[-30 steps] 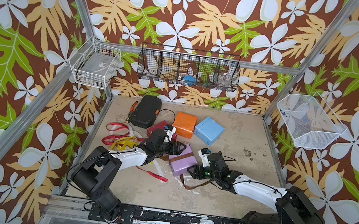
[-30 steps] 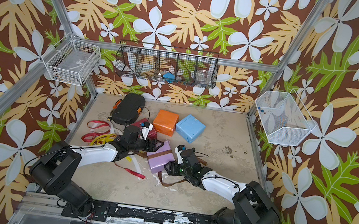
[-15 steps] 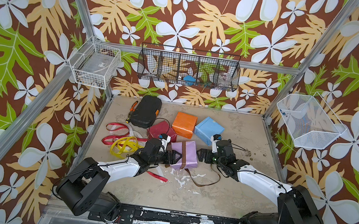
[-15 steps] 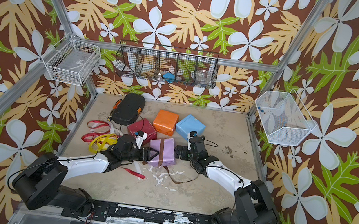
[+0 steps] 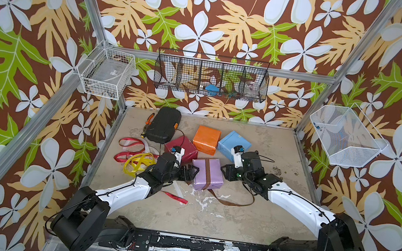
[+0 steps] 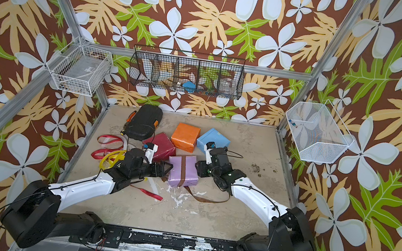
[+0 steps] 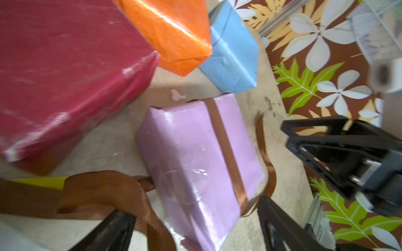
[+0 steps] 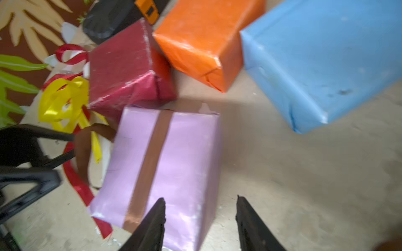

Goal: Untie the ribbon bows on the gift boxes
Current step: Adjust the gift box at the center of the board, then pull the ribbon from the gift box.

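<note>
Crowding the lilac box: dark red box, orange box.

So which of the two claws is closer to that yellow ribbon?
The left gripper: it sits between the yellow ribbon and the lilac box. The right gripper is on the box's far side.

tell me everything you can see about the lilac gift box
The lilac gift box is a small cuboid in glossy, slightly creased lilac paper, lying flat on the table in front of the dark red box. One brown ribbon band crosses its top; no bow shows, and loose tails trail onto the table. It sits between both grippers.
</note>
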Controlling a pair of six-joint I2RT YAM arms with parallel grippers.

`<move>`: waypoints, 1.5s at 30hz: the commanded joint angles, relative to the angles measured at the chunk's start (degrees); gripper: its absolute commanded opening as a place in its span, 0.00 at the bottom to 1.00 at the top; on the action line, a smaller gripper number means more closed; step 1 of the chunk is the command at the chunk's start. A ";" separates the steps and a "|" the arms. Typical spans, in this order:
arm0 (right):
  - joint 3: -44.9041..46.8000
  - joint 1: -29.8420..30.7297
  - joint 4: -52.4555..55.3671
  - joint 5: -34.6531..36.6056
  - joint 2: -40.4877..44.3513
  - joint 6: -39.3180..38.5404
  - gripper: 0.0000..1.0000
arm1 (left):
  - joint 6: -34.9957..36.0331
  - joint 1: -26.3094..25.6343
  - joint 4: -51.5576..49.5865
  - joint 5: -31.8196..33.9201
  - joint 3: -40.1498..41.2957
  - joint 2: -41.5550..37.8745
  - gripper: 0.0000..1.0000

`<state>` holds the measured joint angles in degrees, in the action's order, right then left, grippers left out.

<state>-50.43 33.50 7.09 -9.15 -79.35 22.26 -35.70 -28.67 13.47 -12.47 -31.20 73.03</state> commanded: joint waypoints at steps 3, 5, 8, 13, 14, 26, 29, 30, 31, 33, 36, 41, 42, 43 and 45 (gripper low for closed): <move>-6.42 4.91 6.62 0.45 -4.56 -0.33 0.52 | 2.38 1.60 -8.34 11.21 0.87 -2.32 1.00; -9.45 7.12 10.16 4.15 -7.48 -0.49 0.51 | 2.57 1.60 -8.49 11.61 1.05 -3.27 1.00; -13.73 9.14 14.66 8.03 -12.16 -0.88 0.45 | 3.35 1.55 -8.72 11.44 0.34 -4.41 1.00; -17.88 11.33 17.98 12.23 -16.58 -0.55 0.41 | 4.63 1.51 -9.50 11.66 -1.47 -4.77 0.98; -18.85 11.85 18.98 13.45 -17.49 -0.55 0.41 | 4.47 1.51 -8.62 10.25 -1.65 -4.40 0.96; -23.63 14.88 25.56 21.00 -24.12 1.02 0.41 | 1.65 -1.12 1.40 3.68 -2.20 2.20 0.92; -22.42 14.89 24.19 19.90 -24.65 1.27 0.37 | 1.28 -1.26 2.73 2.70 -2.46 4.11 0.92; -22.18 14.89 23.87 19.34 -24.94 1.49 0.34 | 1.12 -1.46 3.39 2.38 -2.46 4.79 0.92; -21.90 14.85 23.59 18.90 -25.23 1.62 0.32 | 0.92 -1.69 4.13 2.34 -2.38 5.39 0.92; -21.34 14.75 23.02 17.36 -25.72 2.11 0.25 | 0.34 -1.99 5.51 1.56 -2.53 7.41 0.92; -18.65 13.50 19.94 13.85 -24.67 3.07 0.12 | -0.35 -2.18 7.03 0.86 -2.33 9.66 0.92; -11.59 9.30 10.19 3.24 -20.22 5.17 0.04 | -1.13 -2.18 9.08 1.31 -1.67 11.93 0.92; -10.32 8.52 7.98 1.03 -19.34 5.56 0.01 | -1.20 -2.18 9.19 1.38 -1.76 12.19 0.92; -8.92 7.65 5.62 -1.81 -18.41 6.08 0.00 | -1.31 -2.18 9.43 1.40 -1.84 12.57 0.92; -6.54 6.14 1.01 -8.13 -17.15 6.38 0.00 | -1.44 -2.18 9.53 1.48 -2.23 13.23 0.92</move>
<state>-59.61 40.95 6.33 -7.70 -96.99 26.96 -36.64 -30.81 21.04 -10.81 -32.99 85.71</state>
